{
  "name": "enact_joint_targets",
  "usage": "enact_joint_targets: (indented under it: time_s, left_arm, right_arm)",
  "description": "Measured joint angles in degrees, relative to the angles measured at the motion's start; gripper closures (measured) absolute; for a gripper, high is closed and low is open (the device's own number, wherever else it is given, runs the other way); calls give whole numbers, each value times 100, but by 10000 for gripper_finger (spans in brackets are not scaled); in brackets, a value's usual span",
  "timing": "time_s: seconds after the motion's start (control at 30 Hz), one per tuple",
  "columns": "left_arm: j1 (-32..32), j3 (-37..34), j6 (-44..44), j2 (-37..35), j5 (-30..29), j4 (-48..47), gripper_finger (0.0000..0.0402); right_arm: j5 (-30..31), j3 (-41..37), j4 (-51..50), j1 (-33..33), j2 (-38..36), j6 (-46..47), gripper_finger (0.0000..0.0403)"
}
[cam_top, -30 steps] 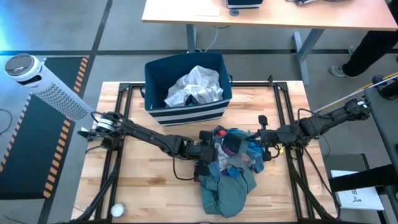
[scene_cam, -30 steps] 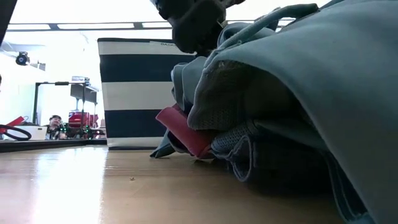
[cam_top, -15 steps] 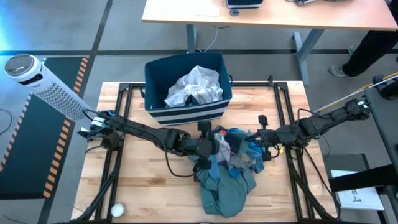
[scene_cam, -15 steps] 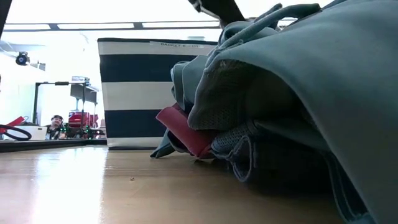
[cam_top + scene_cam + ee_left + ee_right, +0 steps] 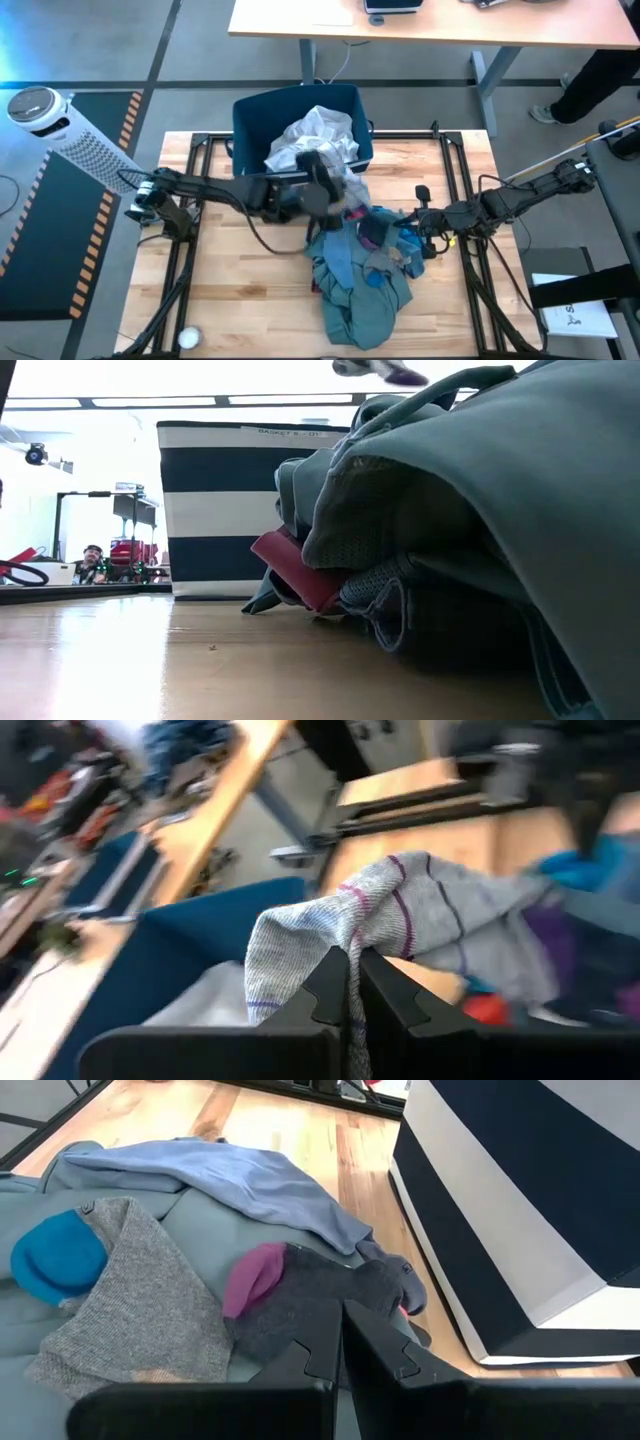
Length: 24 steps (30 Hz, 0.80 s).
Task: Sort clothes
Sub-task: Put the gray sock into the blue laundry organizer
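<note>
Teal-green garment (image 5: pixel 365 295) heads the clothes pile (image 5: pixel 370 260) near my table edge (image 5: pixel 250 330), bare wood left of it. My right gripper (image 5: pixel 428 226) rests closed at the pile. My left gripper (image 5: pixel 352 982) pinches a grey striped cloth (image 5: pixel 400 920) beside the striped bin (image 5: pixel 300 180), which holds the white garment (image 5: pixel 315 135).

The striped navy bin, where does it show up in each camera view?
High view: navy bin, top centre.
Low view: left of centre, behind the clothes pile.
Left wrist view: its blue wall, lower left, beyond the fingers.
Right wrist view: right side.
Shared landmark: the wooden table.
</note>
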Motion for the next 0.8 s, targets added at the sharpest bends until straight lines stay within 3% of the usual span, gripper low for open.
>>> enact_joint_targets:
  time_s: [0.23,0.4,0.8]
  left_arm:
    - [671,2,-106,-618,-146,-74,401]
    - [1190,2,-48,-838,-607,-203,401]
    - [2242,-17,-1081,-810,79,-2040,401]
  right_arm:
    - [-9,0,-9,0,0,-1,403]
    - [-7,0,-9,0,0,1,403]
    - [-7,-14,-80,0,0,113,403]
